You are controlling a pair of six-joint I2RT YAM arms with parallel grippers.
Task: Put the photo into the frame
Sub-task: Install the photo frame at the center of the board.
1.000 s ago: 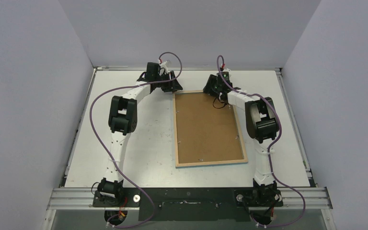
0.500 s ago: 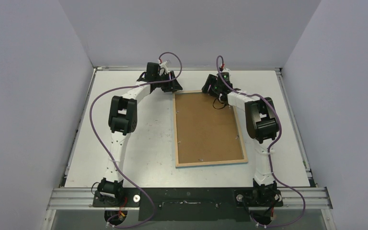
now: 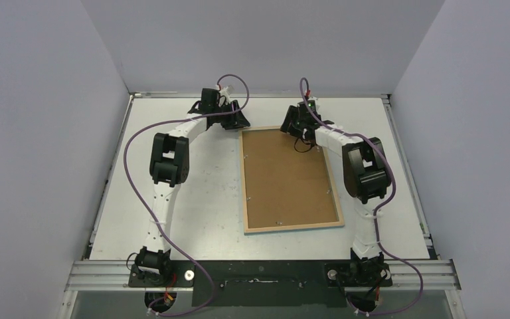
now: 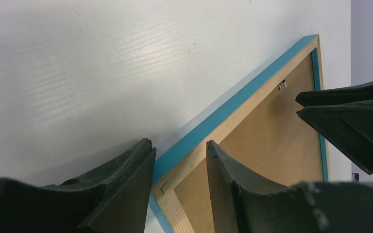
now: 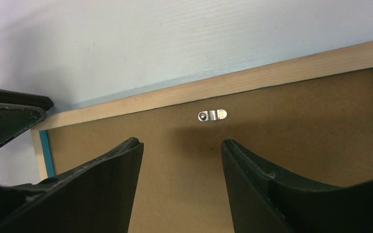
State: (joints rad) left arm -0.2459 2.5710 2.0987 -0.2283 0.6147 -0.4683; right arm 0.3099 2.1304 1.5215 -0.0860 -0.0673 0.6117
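Observation:
The frame [image 3: 244, 186] lies face down on the table, its light wood back and brown backing board [image 3: 287, 183] facing up. The photo is hidden. My left gripper [image 3: 239, 121] stands open at the frame's far left corner. In the left wrist view [image 4: 178, 143] its jaws straddle that corner, one finger over the table and one over the backing board [image 4: 272, 145], with the blue edge [image 4: 233, 104] between them. My right gripper [image 3: 291, 126] hovers open over the far end of the backing board [image 5: 296, 131], its jaws [image 5: 180, 141] just short of a small metal tab [image 5: 212, 115].
The white table [image 3: 192, 199] is walled by grey panels on three sides. Purple cables loop from both arms. The right gripper's fingers [image 4: 349, 121] reach into the left wrist view, close to the same far edge of the frame.
The right arm's elbow has swung slightly down and right while its gripper stays at the frame's far edge. The left arm and the frame have barely moved.

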